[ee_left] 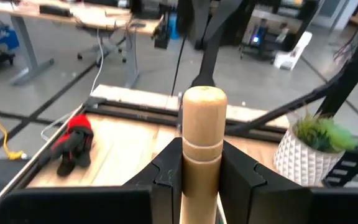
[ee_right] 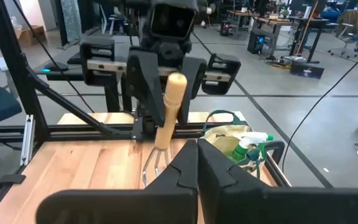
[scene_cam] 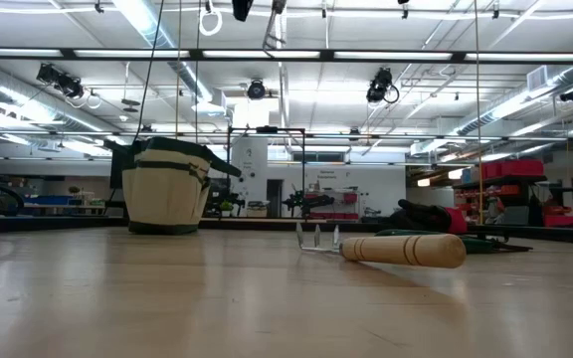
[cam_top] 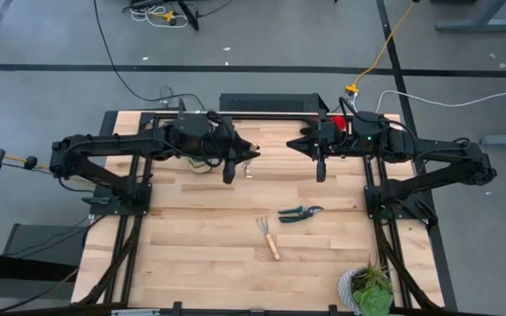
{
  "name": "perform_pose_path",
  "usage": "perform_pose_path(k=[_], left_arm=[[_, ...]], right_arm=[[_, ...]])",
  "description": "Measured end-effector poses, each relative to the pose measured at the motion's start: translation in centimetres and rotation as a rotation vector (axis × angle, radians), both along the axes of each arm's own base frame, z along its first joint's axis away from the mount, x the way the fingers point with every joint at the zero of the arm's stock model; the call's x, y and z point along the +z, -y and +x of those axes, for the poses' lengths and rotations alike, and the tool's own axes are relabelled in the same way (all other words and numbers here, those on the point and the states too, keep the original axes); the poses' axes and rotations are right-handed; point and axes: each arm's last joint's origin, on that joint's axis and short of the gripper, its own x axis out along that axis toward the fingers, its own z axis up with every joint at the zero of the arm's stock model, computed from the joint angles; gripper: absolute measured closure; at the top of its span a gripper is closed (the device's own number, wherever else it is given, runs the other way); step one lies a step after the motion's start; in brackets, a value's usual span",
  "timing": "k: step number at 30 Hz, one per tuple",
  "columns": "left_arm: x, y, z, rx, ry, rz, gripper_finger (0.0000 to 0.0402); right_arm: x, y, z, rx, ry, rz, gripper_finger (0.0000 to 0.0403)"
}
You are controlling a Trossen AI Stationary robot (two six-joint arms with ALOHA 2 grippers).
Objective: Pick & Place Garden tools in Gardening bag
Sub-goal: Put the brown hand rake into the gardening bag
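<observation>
One mini rake (ee_right: 166, 115) clamped in left gripper (ee_left: 201, 171) | right gripper (ee_right: 194, 165) closed, empty | gardening bag (ee_right: 229, 138) holds green-white piece (ee_right: 250, 144)

Rake (ee_right: 166, 115) aloft — shears (cam_top: 300, 212) flat

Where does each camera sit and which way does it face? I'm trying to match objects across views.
High: overhead, looking down; both arms, left gripper.
Low: table height, facing the room; bag, lying rake; no arm.
Left wrist: past its fingers, shut on held rake.
Right wrist: over the shut right gripper, facing the left arm.
Shared: held rake in both wrist views.
</observation>
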Motion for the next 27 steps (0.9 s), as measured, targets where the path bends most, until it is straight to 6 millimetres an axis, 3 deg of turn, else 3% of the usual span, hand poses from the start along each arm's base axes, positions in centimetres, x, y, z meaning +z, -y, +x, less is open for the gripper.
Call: perform_pose_path(k=[9, 27], left_arm=[[-0.6, 0.1, -0.8, -0.011, -0.103, -0.009, 0.0324], [1.3, 0.6, -7.4, 0.051, -0.227, 0.026, 0.0323]], right_arm=[[0.0, 0.0, 0.0, -0.001, 0.0, 0.001, 0.0401], [0.0, 0.0, 0.0, -0.003, 0.003, 0.016, 0.0401]])
